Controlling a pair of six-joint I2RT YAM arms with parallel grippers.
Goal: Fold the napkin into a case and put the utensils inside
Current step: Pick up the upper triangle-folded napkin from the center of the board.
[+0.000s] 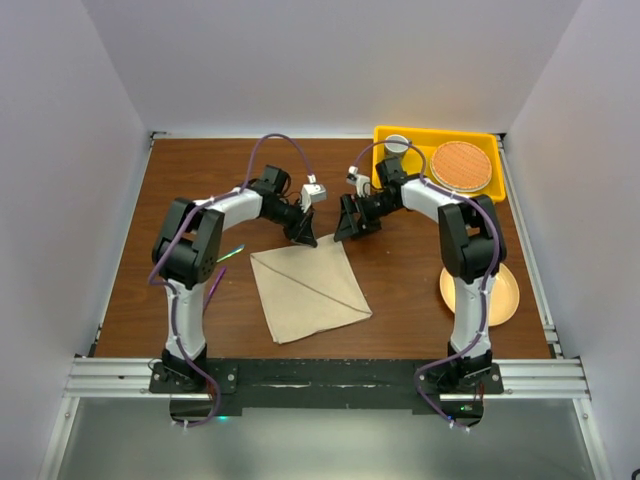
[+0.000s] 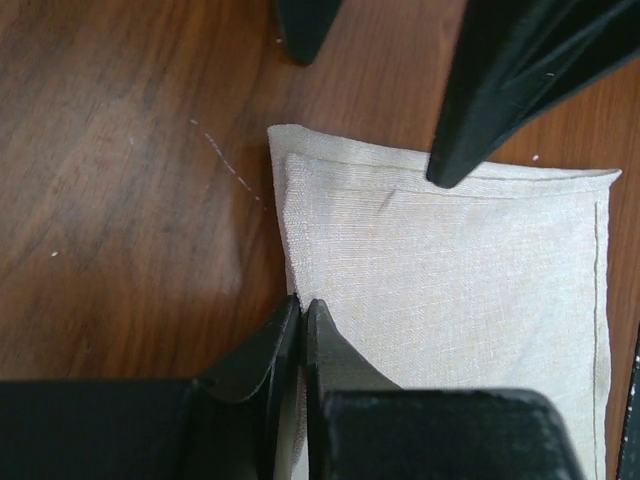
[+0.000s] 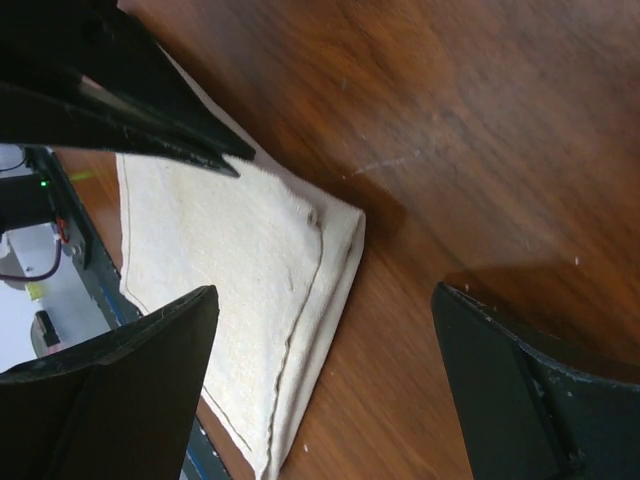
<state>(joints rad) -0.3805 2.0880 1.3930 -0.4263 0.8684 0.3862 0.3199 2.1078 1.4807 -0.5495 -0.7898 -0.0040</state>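
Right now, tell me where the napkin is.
In the top view the napkin lies flat on the table, just left of centre, with a shiny utensil to its left and the peach plate off to its right.

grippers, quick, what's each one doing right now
left gripper: closed, pinching the edge of the napkin
right gripper: open, holding nothing

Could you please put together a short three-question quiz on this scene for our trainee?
1. True or false: the right gripper stands open.
2. Which one pinches the edge of the beige cloth napkin? A) the left gripper B) the right gripper
3. Fill in: the round peach plate lies ____ the yellow plastic tray (inside/outside).
Key: 1 true; 2 A; 3 outside.
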